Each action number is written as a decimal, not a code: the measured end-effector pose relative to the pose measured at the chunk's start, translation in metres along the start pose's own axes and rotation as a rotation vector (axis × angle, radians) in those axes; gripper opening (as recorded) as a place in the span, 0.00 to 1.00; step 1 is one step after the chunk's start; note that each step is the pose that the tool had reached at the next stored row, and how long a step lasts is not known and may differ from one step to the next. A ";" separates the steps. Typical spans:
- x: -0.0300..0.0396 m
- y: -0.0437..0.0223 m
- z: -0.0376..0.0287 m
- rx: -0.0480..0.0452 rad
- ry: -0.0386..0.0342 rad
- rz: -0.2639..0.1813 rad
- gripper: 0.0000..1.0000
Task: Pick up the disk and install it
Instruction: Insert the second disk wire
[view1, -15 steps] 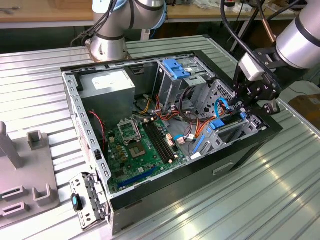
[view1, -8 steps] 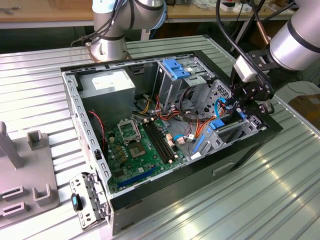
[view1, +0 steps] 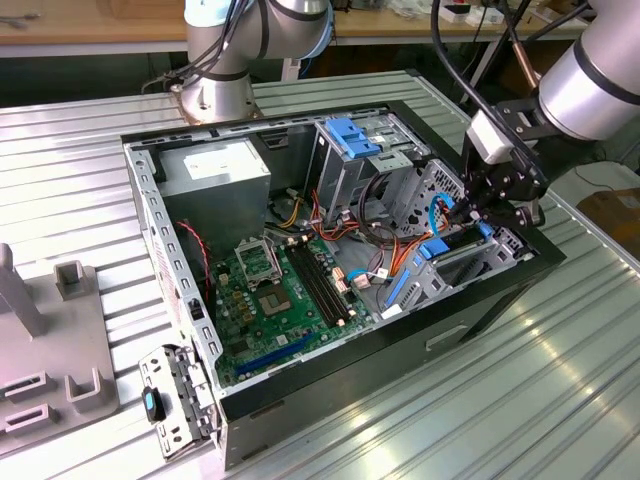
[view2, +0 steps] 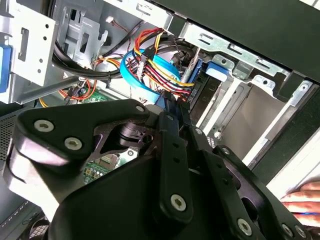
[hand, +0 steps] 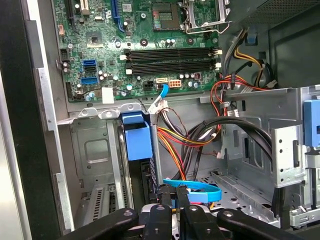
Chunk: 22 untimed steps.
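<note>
On the exterior view's left I see a grey fixture on the ribbed table, well apart from the work. Next comes the open case, lying on its side. Inside it, the grey box with the white sticker sits at the far corner, and the motherboard lies flat below it. Near the middle stands the metal cage, its blue latch on top. A tangle of wires runs between the cage and the bay.

Further right, the disk stands on edge in the bay at the case's near corner. Its blue rail shows above the bay walls. In the first wrist view I see the rail's blue end up in its slot beside the bay's bare grey wall.

The gripper hangs over that bay, its tips down among the wires just beside the disk. In both wrist views the jaws are drawn almost together. A blue ribbon cable crosses right at the tips. I cannot tell whether they pinch anything.

In the second wrist view a person's hand rests outside the case.
</note>
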<state>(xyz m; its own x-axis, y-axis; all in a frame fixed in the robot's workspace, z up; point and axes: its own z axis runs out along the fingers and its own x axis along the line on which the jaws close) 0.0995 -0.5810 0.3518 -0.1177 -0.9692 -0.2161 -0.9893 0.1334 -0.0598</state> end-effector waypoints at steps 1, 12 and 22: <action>-0.0001 0.0002 0.0000 0.0001 0.0019 -0.001 0.16; -0.0071 0.0106 0.0008 0.0054 0.1283 -0.071 0.16; -0.0071 0.0162 0.0009 0.0653 0.1240 -0.095 0.16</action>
<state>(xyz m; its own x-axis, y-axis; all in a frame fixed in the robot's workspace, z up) 0.0844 -0.5718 0.3516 -0.0377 -0.9957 -0.0848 -0.9892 0.0492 -0.1383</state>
